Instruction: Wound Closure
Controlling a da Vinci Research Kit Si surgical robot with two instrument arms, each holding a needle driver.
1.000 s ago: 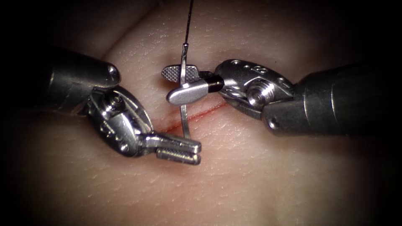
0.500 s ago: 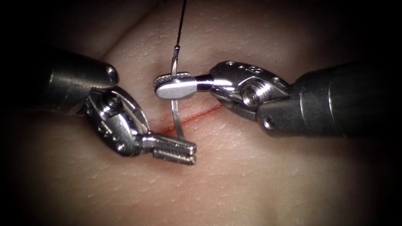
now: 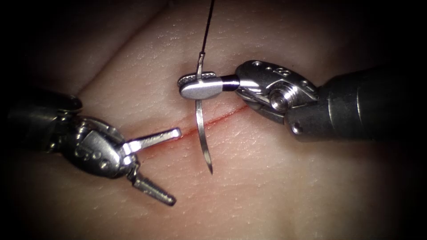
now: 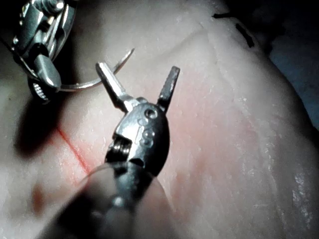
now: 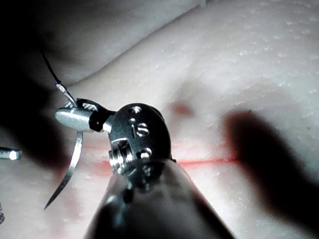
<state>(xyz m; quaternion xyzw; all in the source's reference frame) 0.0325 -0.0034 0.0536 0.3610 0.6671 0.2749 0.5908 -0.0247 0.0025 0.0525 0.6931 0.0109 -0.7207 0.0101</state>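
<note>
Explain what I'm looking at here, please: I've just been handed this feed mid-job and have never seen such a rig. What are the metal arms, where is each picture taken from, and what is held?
This is a bench practice rig: two thin robot arms, each ending in a small steel two-jawed tool, working over a pale piece of pork belly, the tissue, which has a thin red cut across it.

The wide picture comes from an endoscope above and in front. The other two come from small cameras riding on each arm.

The right arm's tool enters from the right. Its jaws are shut on the curved steel needle, near the needle's thread end. The needle hangs free above the cut, its point clear of the tissue. The dark thread runs up from the needle's tail.

The left arm's tool holds nothing; its jaws stand wide open, on the left of the needle.
</note>
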